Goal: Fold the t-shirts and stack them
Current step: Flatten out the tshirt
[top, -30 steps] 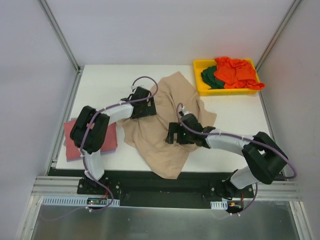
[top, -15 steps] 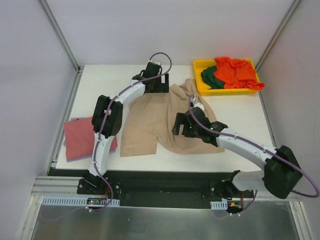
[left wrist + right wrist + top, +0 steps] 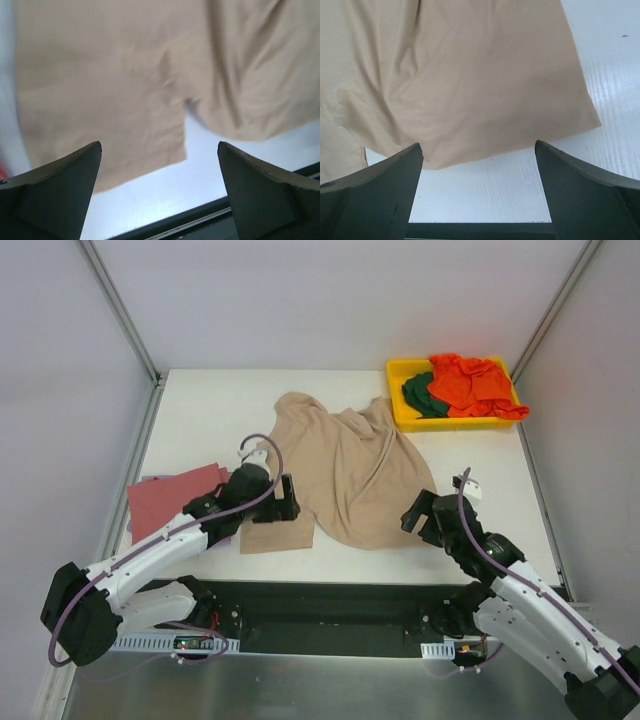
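A large tan t-shirt (image 3: 345, 465) lies spread out at the middle of the table, with wrinkles near its far end. My left gripper (image 3: 290, 498) hovers open over its near left corner. In the left wrist view that gripper (image 3: 159, 145) has nothing between its fingers, only the tan hem (image 3: 100, 100) and white table below. My right gripper (image 3: 412, 515) stands open just off the shirt's near right edge. In the right wrist view the gripper (image 3: 477, 145) is empty, with the tan cloth (image 3: 470, 75) ahead of it. A folded dusty-red t-shirt (image 3: 165, 505) lies at the left edge.
A yellow bin (image 3: 430, 424) at the far right corner holds crumpled orange-red t-shirts (image 3: 470, 380) and a dark green one (image 3: 418, 395). White walls with metal rails enclose the table. The black front rail runs just behind both grippers.
Both arms have pulled back toward the near edge. The left came from the shirt's far side, the right from its middle. The tan shirt, bunched before, now lies spread and released.
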`<state>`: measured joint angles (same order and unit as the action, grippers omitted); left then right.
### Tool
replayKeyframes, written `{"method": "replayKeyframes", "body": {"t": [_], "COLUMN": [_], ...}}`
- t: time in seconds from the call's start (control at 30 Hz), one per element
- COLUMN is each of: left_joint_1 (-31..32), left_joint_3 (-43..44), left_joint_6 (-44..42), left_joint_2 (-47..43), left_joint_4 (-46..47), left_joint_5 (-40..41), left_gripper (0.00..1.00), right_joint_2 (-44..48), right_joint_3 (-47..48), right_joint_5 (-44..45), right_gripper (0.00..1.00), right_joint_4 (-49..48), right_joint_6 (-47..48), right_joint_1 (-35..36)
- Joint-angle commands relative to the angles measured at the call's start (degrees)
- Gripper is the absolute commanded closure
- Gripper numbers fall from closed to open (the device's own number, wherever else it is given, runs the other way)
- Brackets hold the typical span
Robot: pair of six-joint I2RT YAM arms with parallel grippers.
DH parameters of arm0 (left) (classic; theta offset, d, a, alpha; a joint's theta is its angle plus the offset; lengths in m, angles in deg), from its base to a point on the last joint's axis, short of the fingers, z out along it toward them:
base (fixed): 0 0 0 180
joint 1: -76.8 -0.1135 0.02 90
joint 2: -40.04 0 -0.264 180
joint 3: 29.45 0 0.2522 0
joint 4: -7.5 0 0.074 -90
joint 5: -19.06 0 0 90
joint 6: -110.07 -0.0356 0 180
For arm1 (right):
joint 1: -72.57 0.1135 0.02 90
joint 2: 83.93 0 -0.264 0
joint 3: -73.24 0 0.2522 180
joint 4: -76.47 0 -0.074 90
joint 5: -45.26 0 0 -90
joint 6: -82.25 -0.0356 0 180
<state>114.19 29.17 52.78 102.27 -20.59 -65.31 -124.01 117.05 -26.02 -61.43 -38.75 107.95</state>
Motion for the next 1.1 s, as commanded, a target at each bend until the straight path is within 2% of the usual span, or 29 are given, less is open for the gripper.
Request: {"method": "replayKeyframes", "body": {"t": [0.0,0.13,0.27,0.37,0.5,0.77,0.9,1.03,1.07], "left_joint_1": [2.2,2.3,2.3,2.3,2.3,2.3,2.2,2.2,2.2], "left_joint_3": [-12.0,-18.7,-21.1,-21.3,-20.6,-21.5,-20.3,-19.5,-19.5], "left_joint_6": [13.2,18.9,21.8,23.4,25.3,31.4,32.5,30.8,30.6], "left_joint_2": [-7.0,-15.6,-18.1,-16.2,-12.3,-4.9,-0.3,3.3,3.9], "left_joint_4": [-6.3,-11.6,-13.6,-13.6,-13.6,-13.4,-12.7,-9.9,-9.3], "left_joint_5": [6.1,10.6,13.0,14.8,17.8,23.7,24.8,21.0,19.6], "left_gripper": [0.01,0.02,0.06,0.14,0.31,0.46,0.5,0.72,0.73], "right_joint_2": [5.7,7.1,6.2,5.2,4.2,3.4,3.3,3.4,3.4], "right_joint_3": [-2.1,-3.6,-4.1,-4.0,-4.0,-4.2,-4.6,-4.8,-4.8], "right_joint_5": [3.3,3.6,3.2,3.4,3.4,4.2,4.4,4.7,4.8], "right_gripper": [0.04,0.04,0.04,0.04,0.04,0.04,0.04,0.04,0.04], "right_joint_4": [3.4,4.6,5.0,5.3,5.4,5.2,5.1,5.1,5.1], "right_joint_6": [-2.6,-2.8,-2.6,-2.1,-1.8,-1.3,-1.3,-1.1,-1.1], "right_joint_1": [-0.6,-0.7,-0.7,-0.7,-0.8,-0.8,-1.0,-1.1,-1.2]}}
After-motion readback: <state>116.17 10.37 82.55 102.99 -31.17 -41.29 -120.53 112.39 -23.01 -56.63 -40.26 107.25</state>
